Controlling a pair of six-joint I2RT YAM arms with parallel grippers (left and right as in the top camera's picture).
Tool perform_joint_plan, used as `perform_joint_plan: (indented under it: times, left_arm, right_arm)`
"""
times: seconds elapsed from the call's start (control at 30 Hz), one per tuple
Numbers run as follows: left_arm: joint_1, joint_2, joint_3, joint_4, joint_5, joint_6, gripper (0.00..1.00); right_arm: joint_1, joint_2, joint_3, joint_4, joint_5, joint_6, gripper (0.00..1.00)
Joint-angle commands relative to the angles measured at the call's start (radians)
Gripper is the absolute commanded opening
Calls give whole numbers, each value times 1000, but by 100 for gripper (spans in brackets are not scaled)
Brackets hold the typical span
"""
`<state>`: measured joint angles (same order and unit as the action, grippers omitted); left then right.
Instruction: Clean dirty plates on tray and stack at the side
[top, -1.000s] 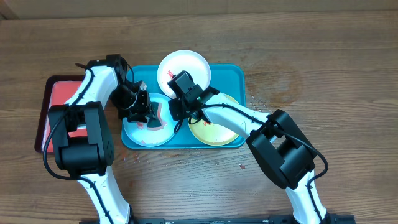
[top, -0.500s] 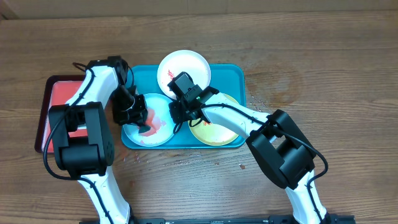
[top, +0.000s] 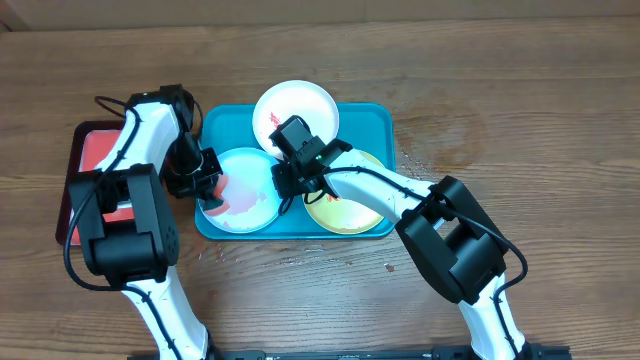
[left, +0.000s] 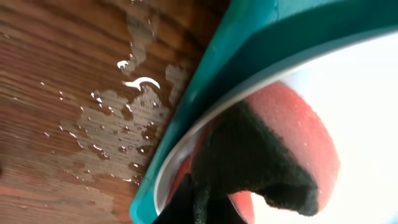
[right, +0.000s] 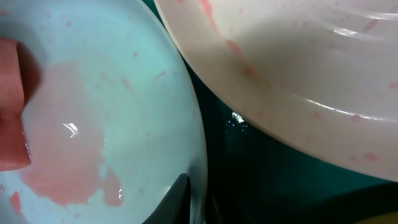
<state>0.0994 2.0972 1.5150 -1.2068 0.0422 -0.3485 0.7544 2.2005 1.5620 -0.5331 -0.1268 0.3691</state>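
The teal tray (top: 370, 125) holds three plates. The white plate (top: 300, 105) leans over its far rim, and the yellow-green plate (top: 350, 213) lies at the right, partly under my right arm. The light blue plate (top: 250, 190) lies at the left with a pink smear. My left gripper (top: 207, 185) is shut on a red sponge (top: 216, 198) with a black scrub face (left: 249, 155), pressed on that plate's left rim (left: 186, 137). My right gripper (right: 194, 196) is shut on the light blue plate's (right: 124, 93) right rim, next to the white plate (right: 298, 68).
A smaller red tray (top: 95, 150) with a dark rim lies left of the teal tray (left: 261, 31), under my left arm. Water is pooled on the wooden table (left: 124, 112) beside the tray's left edge. A few drops and specks (top: 415, 160) lie right of the tray.
My left gripper closed on the sponge and slid it left across the light blue plate, from the middle to the left rim. My right gripper tightened on the plate's rim and stayed in place.
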Motion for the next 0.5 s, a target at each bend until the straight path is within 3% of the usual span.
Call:
perform_joint_plan:
  times: [0.0, 0.47]
  left_arm:
    - [-3, 8, 23, 30, -88, -57, 4]
    - [-3, 8, 23, 124, -148, -109, 4]
  right_arm:
    - [-1, 21, 14, 1, 13, 0, 11]
    - [11, 21, 14, 8, 13, 1, 13]
